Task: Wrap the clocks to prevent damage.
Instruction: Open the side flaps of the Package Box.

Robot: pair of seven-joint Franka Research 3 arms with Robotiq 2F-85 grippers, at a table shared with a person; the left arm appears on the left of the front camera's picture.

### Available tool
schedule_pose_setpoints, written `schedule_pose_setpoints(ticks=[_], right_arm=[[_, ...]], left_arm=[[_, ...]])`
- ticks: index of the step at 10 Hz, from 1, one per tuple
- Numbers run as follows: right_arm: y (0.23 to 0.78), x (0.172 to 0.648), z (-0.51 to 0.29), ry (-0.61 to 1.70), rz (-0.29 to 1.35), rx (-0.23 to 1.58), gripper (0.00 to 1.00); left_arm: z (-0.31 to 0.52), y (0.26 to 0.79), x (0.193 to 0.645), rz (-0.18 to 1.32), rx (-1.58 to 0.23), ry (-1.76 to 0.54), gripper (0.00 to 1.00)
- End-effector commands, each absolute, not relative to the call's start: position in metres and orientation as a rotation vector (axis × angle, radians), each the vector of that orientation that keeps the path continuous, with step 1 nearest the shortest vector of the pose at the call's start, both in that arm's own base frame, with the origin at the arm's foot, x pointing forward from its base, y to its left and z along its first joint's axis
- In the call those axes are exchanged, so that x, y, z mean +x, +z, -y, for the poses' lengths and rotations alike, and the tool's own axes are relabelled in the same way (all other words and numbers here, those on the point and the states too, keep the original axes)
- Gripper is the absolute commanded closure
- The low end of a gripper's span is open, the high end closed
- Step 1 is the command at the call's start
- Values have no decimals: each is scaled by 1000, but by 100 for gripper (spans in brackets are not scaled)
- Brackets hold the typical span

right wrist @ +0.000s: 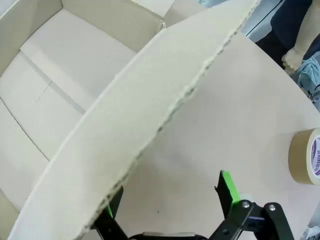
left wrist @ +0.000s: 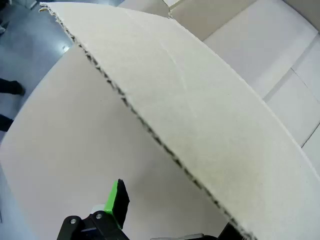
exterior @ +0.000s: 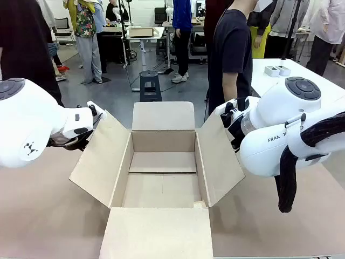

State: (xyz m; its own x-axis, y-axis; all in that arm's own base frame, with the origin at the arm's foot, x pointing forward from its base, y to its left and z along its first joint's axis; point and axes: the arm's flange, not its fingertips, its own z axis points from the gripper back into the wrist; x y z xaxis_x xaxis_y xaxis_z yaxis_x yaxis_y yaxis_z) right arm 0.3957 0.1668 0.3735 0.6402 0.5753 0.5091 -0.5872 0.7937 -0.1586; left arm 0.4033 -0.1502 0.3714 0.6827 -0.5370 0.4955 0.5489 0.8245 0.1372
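The box (exterior: 163, 141) stands open in the middle of the table (exterior: 38, 216), with all four flaps folded outward and its bare floor showing. Your left gripper (left wrist: 172, 212) has its fingers apart, both on the outer side of the left flap (exterior: 99, 162), near that flap's far corner. The green pad (left wrist: 116, 200) stands off the cardboard, with bare table beside it. Your right gripper (right wrist: 170, 195) sits the same way at the right flap (exterior: 221, 162): its fingers are apart, both are on the flap's outer side, and nothing is clamped. Outside the right flap a tape roll (right wrist: 306, 157) sits on the table, near this gripper but apart from it. Beyond the table's edge on that side, just beside the person's hand (right wrist: 291, 56), you see a whitish bundle (right wrist: 310, 82). As far as I can tell it is a crumpled cloth or bag, but the picture's edge cuts it off.
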Motion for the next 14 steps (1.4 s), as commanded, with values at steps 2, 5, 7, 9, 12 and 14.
schedule_pose_setpoints(ticks=[2, 5, 7, 9, 12, 14], right_arm=[[374, 396, -167, 663, 573, 22, 0], [374, 396, -167, 663, 573, 22, 0], [374, 396, -167, 663, 573, 22, 0], [374, 396, -167, 663, 573, 22, 0], [374, 396, -167, 663, 573, 22, 0], [374, 396, -167, 663, 573, 22, 0]], left_arm=[[150, 371, 403, 548, -23, -609, 0], [150, 371, 403, 548, -23, -609, 0], [150, 371, 403, 548, -23, -609, 0], [150, 371, 403, 548, -23, -609, 0], [150, 371, 403, 548, -23, -609, 0], [150, 371, 403, 548, -23, -609, 0]])
